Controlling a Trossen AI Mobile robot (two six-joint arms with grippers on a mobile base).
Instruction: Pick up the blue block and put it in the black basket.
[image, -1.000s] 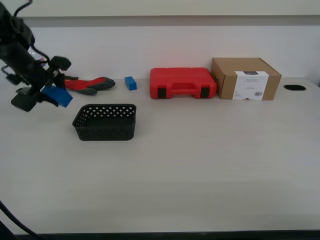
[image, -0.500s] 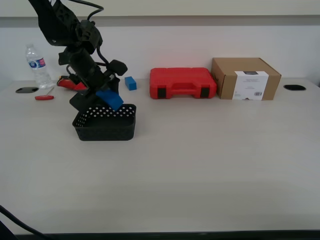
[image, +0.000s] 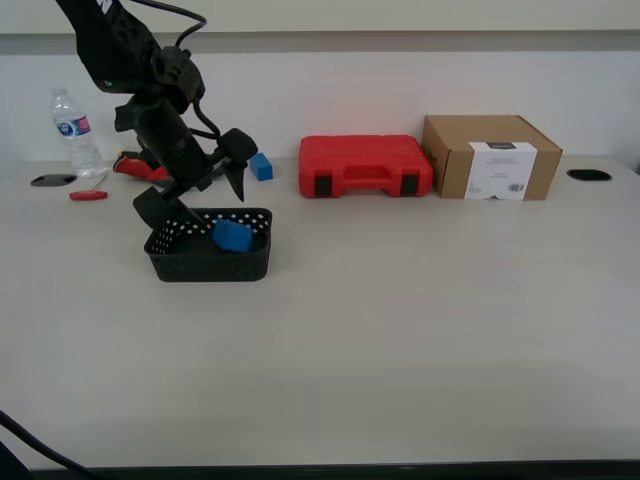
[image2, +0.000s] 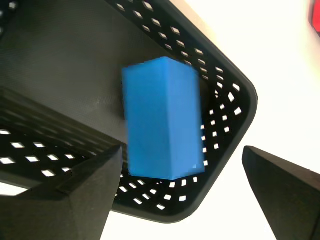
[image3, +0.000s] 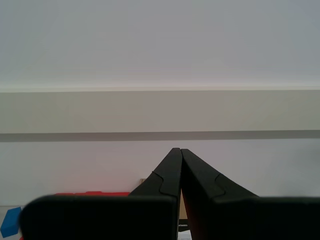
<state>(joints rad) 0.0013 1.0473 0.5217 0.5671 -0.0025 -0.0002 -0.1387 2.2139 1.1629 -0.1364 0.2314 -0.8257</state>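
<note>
The blue block (image: 232, 236) lies inside the black basket (image: 256, 262) toward its right half, free of the fingers. In the first wrist view the block (image2: 162, 120) shows slightly blurred over the basket's floor, near a rounded corner of the basket (image2: 239, 89). My first gripper (image: 200, 183) hangs just above the basket, open and empty, with its fingers (image2: 70, 195) spread wide on either side of the block. My second gripper (image3: 178, 152) is shut on nothing and points at the wall; it is out of the exterior view.
A smaller blue block (image: 261, 166), a red tool case (image: 366, 166) and a cardboard box (image: 490, 157) stand along the back. A water bottle (image: 70, 130), a red and black work glove and a red-handled item (image: 135, 165) are at the exterior view's left.
My first gripper carried the blue block from the exterior view's left to above the basket, then opened. The block has dropped into the basket.
</note>
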